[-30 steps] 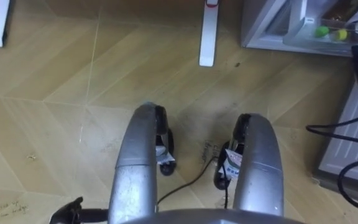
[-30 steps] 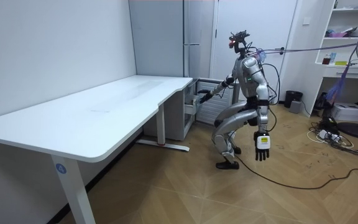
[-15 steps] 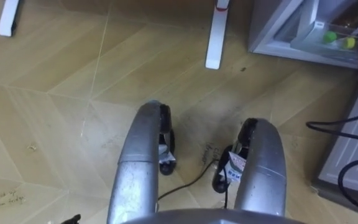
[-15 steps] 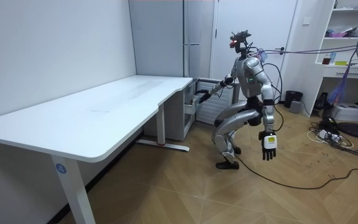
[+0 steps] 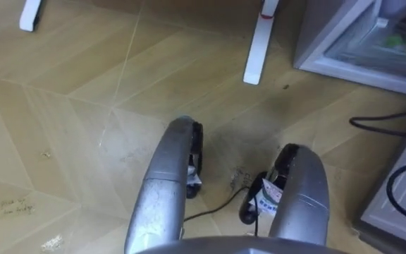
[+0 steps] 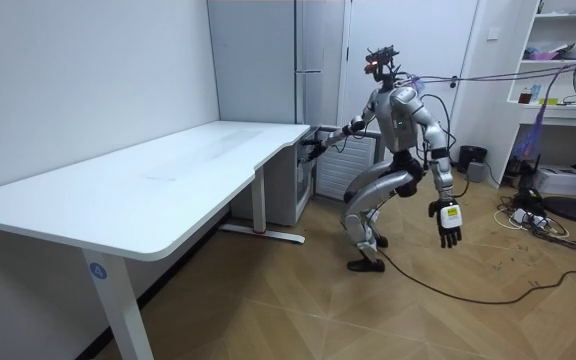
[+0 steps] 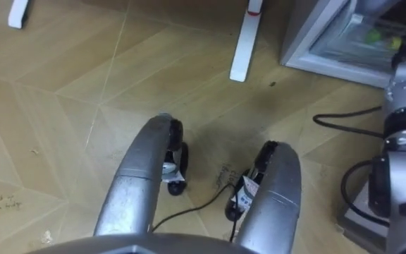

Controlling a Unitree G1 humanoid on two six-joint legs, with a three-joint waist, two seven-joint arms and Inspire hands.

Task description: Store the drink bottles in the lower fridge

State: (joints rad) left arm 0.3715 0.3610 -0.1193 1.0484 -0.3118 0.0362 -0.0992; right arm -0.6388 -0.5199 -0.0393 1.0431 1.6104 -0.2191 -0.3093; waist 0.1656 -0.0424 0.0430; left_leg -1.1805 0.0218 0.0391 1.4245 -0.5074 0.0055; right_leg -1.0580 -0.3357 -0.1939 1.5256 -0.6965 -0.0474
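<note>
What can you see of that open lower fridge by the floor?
The lower fridge is a grey box standing on the wood floor, next to the white desk's foot. It is open: pale inside, holding small green and yellow things too blurred to name. The robot's right hand is at its front.

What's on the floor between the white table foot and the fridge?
Just a small dark speck on the floor between table foot and fridge, seen in the left eye view.
</note>
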